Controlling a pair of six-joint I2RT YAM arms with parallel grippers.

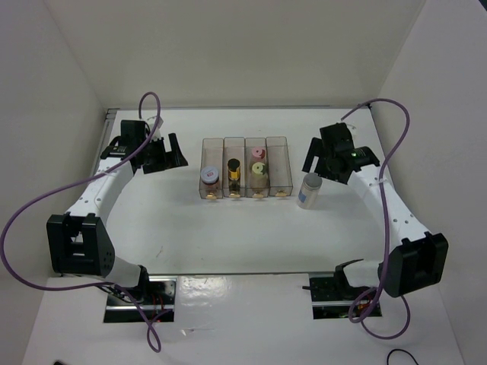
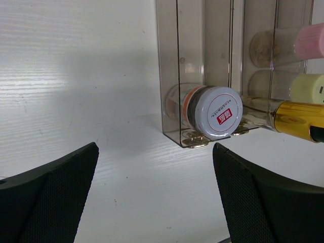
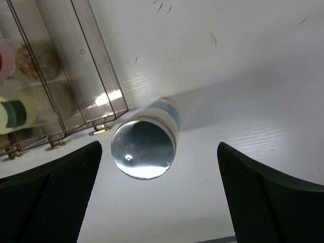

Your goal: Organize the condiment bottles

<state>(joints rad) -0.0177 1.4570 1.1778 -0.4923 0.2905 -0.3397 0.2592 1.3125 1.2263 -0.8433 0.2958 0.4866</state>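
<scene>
Grey-lid jar (image 1: 310, 190) stands upright on the table (image 1: 228, 236), just right of the tray (image 1: 278, 163), not yet slotted. Right gripper (image 3: 159, 200) hangs over it, jaws wide, holding nothing; left gripper (image 2: 154, 197) is wide and empty too. The danger: a descending finger clips that tall jar and topples it against the tray.

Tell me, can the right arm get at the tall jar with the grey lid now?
Probably yes. The grey-lid jar stands upright outside the tray, just ahead of the right arm, whose jaws are open, and nothing lies between.
</scene>
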